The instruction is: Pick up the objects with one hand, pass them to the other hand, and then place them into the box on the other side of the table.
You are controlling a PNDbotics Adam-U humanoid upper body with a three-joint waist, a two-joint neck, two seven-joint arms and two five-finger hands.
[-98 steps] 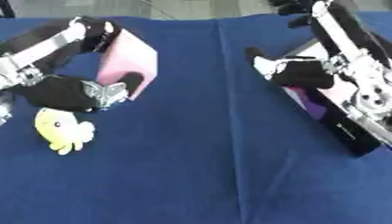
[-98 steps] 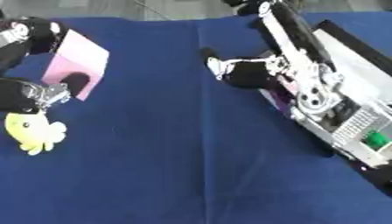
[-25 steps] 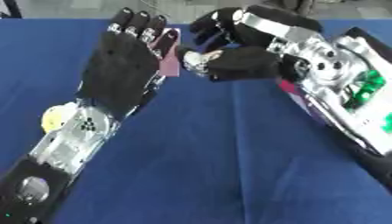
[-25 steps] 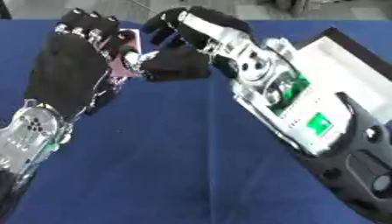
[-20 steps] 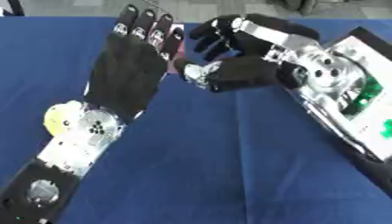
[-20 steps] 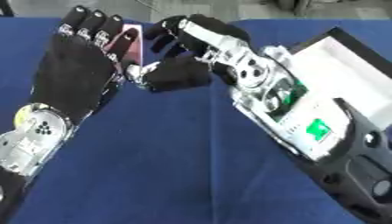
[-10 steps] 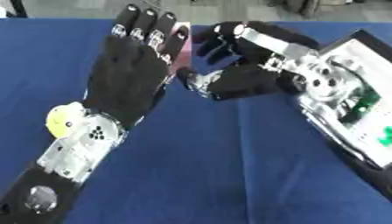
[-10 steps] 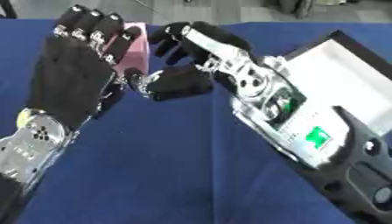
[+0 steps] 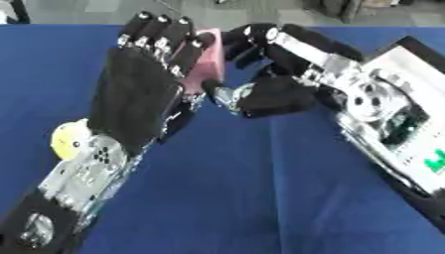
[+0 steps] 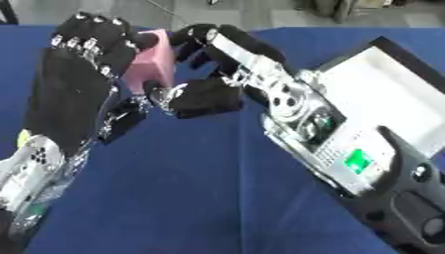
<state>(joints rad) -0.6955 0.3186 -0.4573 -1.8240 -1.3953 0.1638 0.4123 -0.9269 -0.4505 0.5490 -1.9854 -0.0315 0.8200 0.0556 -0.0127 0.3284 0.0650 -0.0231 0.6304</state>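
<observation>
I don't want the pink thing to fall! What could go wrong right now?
1. The pink block sits between the left robot hand, whose fingers are bent around it, and the right robot hand, curled beside it. The left hand's fingers and thumb grip it, but it might slip onto the blue table during the pass.
2. The two hands are very close and could bump.
3. The yellow toy lies right by the left arm, which might knock it.

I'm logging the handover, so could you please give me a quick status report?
Left hand partly closed, fingers bent, holding the pink block. Right hand curled at the block's other side. Yellow toy on the blue table. Nothing in the way.
</observation>
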